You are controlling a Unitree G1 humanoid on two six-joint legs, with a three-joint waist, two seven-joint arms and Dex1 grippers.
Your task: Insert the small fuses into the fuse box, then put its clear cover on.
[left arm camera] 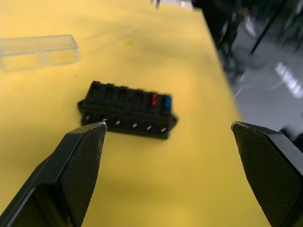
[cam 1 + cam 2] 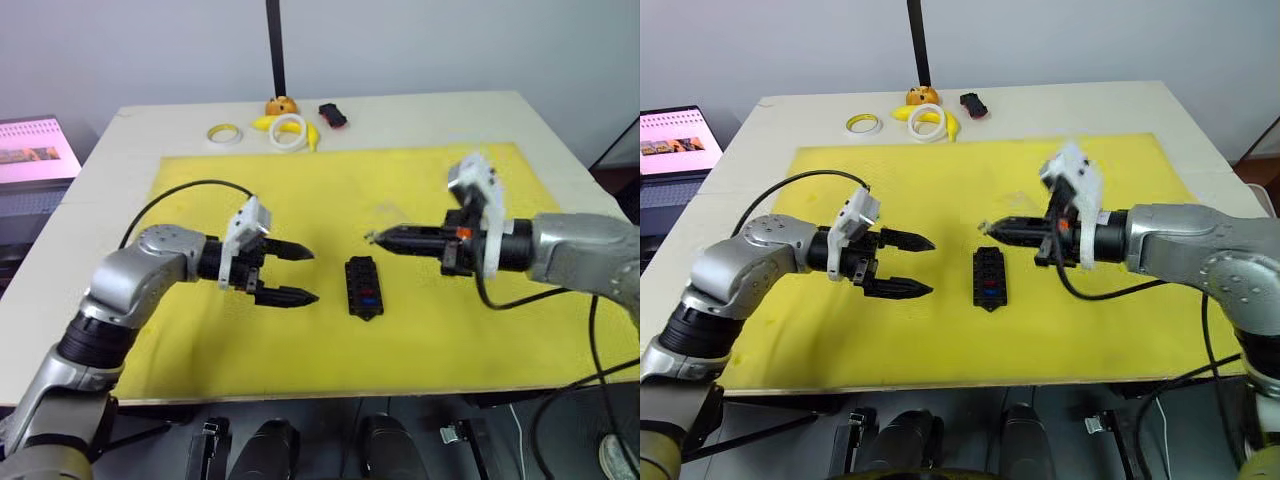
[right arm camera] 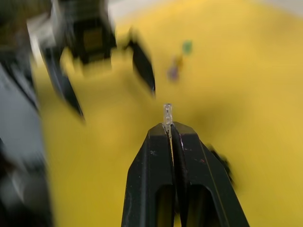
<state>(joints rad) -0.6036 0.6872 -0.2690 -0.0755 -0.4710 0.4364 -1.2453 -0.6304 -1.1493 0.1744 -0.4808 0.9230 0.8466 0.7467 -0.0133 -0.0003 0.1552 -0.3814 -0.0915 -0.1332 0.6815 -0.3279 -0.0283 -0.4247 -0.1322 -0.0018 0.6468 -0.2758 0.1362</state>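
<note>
On the yellow mat of the worktop (image 2: pixel 200 180) lies the small black rectangular plastic fuse box (image 2: pixel 363 288); a red and a blue fuse already sit in its near end. It looks stiff and light, so it may slide when pressed. The left gripper (image 2: pixel 298 273) hovers left of the box, jaws released wide. The right gripper (image 3: pixel 168 128), just behind the box, is clenched on a tiny pale fuse (image 3: pixel 167 112), pinched by its edge. The thin clear plastic cover (image 1: pixel 38 51) lies beyond the box; it looks slippery and is best taken by its long sides.
</note>
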